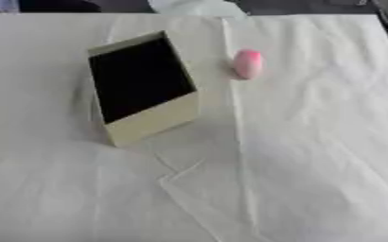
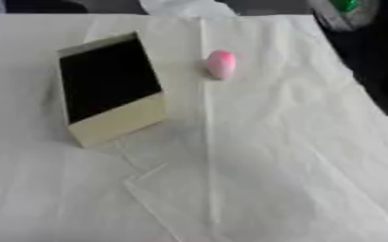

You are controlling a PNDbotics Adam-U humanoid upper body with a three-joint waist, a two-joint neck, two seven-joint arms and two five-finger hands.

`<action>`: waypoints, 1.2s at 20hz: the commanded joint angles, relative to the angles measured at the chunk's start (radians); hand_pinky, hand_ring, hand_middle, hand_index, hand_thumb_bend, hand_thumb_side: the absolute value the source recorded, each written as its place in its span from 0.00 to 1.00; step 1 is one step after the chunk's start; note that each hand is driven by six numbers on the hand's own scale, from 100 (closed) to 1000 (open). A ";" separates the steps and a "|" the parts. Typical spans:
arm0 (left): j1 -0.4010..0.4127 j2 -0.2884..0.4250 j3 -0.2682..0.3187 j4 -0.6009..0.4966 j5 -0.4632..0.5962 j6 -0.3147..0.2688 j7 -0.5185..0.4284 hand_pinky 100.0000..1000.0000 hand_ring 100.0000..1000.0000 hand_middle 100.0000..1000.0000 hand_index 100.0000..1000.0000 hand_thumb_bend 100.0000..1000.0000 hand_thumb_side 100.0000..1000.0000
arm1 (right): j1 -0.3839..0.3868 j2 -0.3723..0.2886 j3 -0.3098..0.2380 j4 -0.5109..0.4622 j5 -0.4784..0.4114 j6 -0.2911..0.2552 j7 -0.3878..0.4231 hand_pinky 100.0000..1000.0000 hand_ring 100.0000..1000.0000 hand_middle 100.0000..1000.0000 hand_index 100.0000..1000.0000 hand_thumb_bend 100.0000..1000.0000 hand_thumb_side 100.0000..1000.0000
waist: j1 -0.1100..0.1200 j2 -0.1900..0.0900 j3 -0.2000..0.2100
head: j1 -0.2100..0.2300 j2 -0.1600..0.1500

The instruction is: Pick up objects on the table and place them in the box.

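A cream box (image 1: 152, 122) with a dark inside stands left of centre on the white-covered table (image 1: 313, 156), its opening facing up. A small pink rounded object (image 1: 248, 63) lies on the cloth just right of the box's far corner, apart from it. Only part of my right arm shows, at the upper right.
The white cloth is creased, with a fold line running from the pink object toward the near edge. The table's right edge (image 2: 355, 90) is partly hidden by my dark right arm. A round grey part of the arm with a green spot (image 2: 343, 10) shows at the far right corner.
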 commanded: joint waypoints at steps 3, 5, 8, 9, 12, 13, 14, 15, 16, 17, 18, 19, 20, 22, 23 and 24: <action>-0.022 0.019 -0.008 -0.020 0.014 -0.002 -0.017 0.67 0.76 0.76 0.77 0.00 0.72 | -0.019 0.107 -0.101 0.119 0.079 -0.017 0.076 0.96 0.97 0.88 0.94 0.00 1.00 | 0.009 -0.026 0.006 | -0.023 -0.002; -0.023 0.017 -0.010 -0.020 0.017 -0.003 -0.021 0.67 0.76 0.76 0.77 0.00 0.72 | -0.020 0.153 -0.137 0.164 0.107 -0.038 0.104 0.96 0.98 0.88 0.94 0.00 1.00 | 0.012 -0.027 0.006 | -0.026 0.000; -0.018 0.019 -0.006 -0.020 0.018 -0.002 -0.021 0.67 0.76 0.76 0.77 0.00 0.72 | -0.036 0.220 -0.170 0.232 0.149 -0.077 0.145 0.97 0.98 0.88 0.96 0.00 1.00 | 0.014 -0.030 0.000 | -0.022 0.007; -0.017 0.020 -0.004 -0.020 0.018 -0.002 -0.020 0.67 0.76 0.76 0.77 0.00 0.72 | -0.044 0.244 -0.177 0.256 0.164 -0.091 0.160 0.97 0.98 0.88 0.96 0.00 1.00 | 0.014 -0.030 -0.003 | -0.019 0.008; -0.015 0.020 -0.003 -0.020 0.017 -0.001 -0.020 0.67 0.76 0.76 0.77 0.00 0.72 | -0.067 0.287 -0.204 0.331 0.206 -0.137 0.206 0.97 0.99 0.89 0.97 0.00 1.00 | 0.014 -0.033 -0.010 | -0.014 0.010; -0.016 0.021 -0.004 -0.020 0.018 -0.002 -0.021 0.67 0.76 0.76 0.77 0.00 0.72 | -0.074 0.295 -0.207 0.356 0.210 -0.153 0.222 0.97 1.00 0.89 0.97 0.00 1.00 | 0.014 -0.034 -0.011 | -0.014 0.012; -0.017 0.021 -0.004 -0.020 0.018 -0.002 -0.022 0.67 0.76 0.76 0.77 0.00 0.72 | -0.082 0.299 -0.212 0.381 0.211 -0.169 0.237 0.97 1.00 0.89 0.97 0.00 1.00 | 0.014 -0.035 -0.012 | -0.013 0.013; -0.017 0.020 -0.004 -0.020 0.018 -0.002 -0.022 0.67 0.76 0.76 0.77 0.00 0.72 | -0.088 0.303 -0.214 0.406 0.210 -0.184 0.252 0.98 1.00 0.90 0.98 0.00 1.00 | 0.014 -0.036 -0.013 | -0.013 0.013; -0.016 0.020 -0.005 -0.020 0.019 -0.001 -0.023 0.67 0.76 0.76 0.77 0.00 0.72 | -0.094 0.306 -0.214 0.430 0.208 -0.199 0.268 0.98 1.00 0.90 0.98 0.00 1.00 | 0.014 -0.037 -0.013 | -0.013 0.013; -0.016 0.020 -0.005 -0.020 0.019 -0.001 -0.024 0.67 0.76 0.76 0.77 0.00 0.72 | -0.099 0.308 -0.214 0.454 0.206 -0.213 0.282 0.98 1.00 0.91 0.98 0.00 1.00 | 0.015 -0.038 -0.013 | -0.014 0.013; -0.016 0.020 -0.004 -0.020 0.020 -0.001 -0.024 0.67 0.76 0.76 0.77 0.00 0.72 | -0.103 0.308 -0.213 0.475 0.203 -0.226 0.295 0.98 1.00 0.92 0.99 0.00 0.98 | 0.015 -0.038 -0.013 | -0.014 0.013; -0.015 0.020 -0.004 -0.020 0.020 -0.001 -0.024 0.67 0.76 0.76 0.77 0.00 0.72 | -0.106 0.307 -0.209 0.496 0.199 -0.239 0.308 0.99 1.00 0.93 1.00 0.00 0.96 | 0.015 -0.039 -0.012 | -0.013 0.013; -0.015 0.020 -0.003 -0.020 0.020 -0.001 -0.024 0.67 0.76 0.76 0.77 0.00 0.72 | -0.109 0.306 -0.204 0.518 0.196 -0.253 0.322 0.99 1.00 0.94 1.00 0.00 0.94 | 0.015 -0.039 -0.012 | -0.013 0.013; -0.014 0.020 -0.002 -0.020 0.020 -0.001 -0.025 0.67 0.76 0.76 0.77 0.00 0.72 | -0.118 0.301 -0.196 0.565 0.190 -0.282 0.351 1.00 1.00 0.94 1.00 0.00 0.91 | 0.016 -0.039 -0.012 | -0.011 0.014; -0.014 0.020 -0.002 -0.020 0.020 0.000 -0.025 0.67 0.76 0.76 0.77 0.00 0.72 | -0.123 0.300 -0.195 0.589 0.191 -0.297 0.365 1.00 1.00 0.94 1.00 0.00 0.90 | 0.016 -0.039 -0.013 | -0.010 0.015; -0.014 0.020 -0.002 -0.020 0.021 0.000 -0.026 0.67 0.76 0.76 0.77 0.00 0.72 | -0.129 0.299 -0.195 0.613 0.193 -0.311 0.380 1.00 1.00 0.95 1.00 0.00 0.89 | 0.017 -0.038 -0.013 | -0.010 0.016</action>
